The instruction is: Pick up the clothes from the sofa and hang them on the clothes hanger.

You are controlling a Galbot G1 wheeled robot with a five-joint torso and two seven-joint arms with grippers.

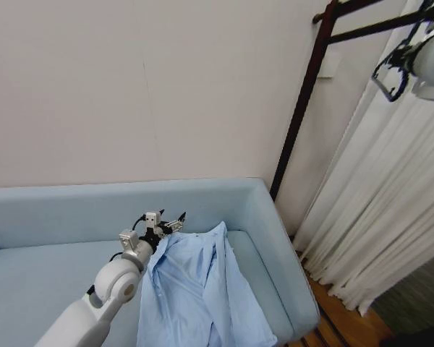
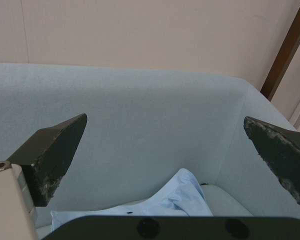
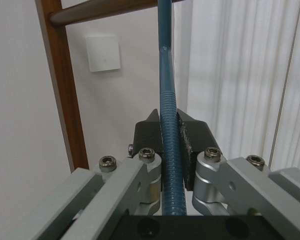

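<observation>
Shirt: a light blue shirt [image 1: 199,289] is laid flat on the seat of the sofa [image 1: 72,210], toward its right end; it is not lifted yet.
Left tool: the left tool [image 1: 172,225] is held just at the collar end of the shirt. Its fingers [image 2: 52,150] are spread wide apart and nothing is gripped between them.
Right tool: the right tool [image 3: 171,137] is raised beside the clothes rack [image 1: 304,101] and is clamped on the ribbed blue bar of a hanger [image 3: 166,75].
Done: only the preparation, as it is judged; a hanger is held near the rack and the left tool is placed at the shirt.
Left: the shirt must be grasped, raised, put on the hanger and hung on the rack, so most of the task is judged to be open.
</observation>
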